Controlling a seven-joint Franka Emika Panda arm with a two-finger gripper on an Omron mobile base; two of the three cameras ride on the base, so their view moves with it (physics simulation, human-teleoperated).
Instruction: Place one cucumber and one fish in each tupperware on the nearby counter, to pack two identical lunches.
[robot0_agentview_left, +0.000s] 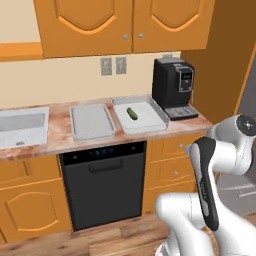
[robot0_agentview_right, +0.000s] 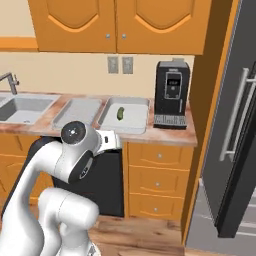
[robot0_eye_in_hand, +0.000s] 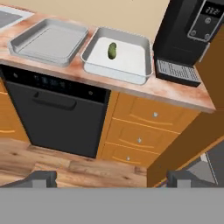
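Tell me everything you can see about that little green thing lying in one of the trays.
It is a cucumber: small, dark green, oblong with rounded ends, smooth-looking. It lies flat on the floor of the right-hand tupperware, a shallow pale grey tray nearest the black coffee machine, towards the tray's back half and clear of its walls. Nothing else touches it, and it is the lone item in that tray.

Cucumber (robot0_eye_in_hand: 112, 50) in right tupperware (robot0_eye_in_hand: 131, 72)

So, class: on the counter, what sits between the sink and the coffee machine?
Two tupperware trays side by side: the left tray has nothing in it, and the right tray holds one cucumber. The left base view shows this best.
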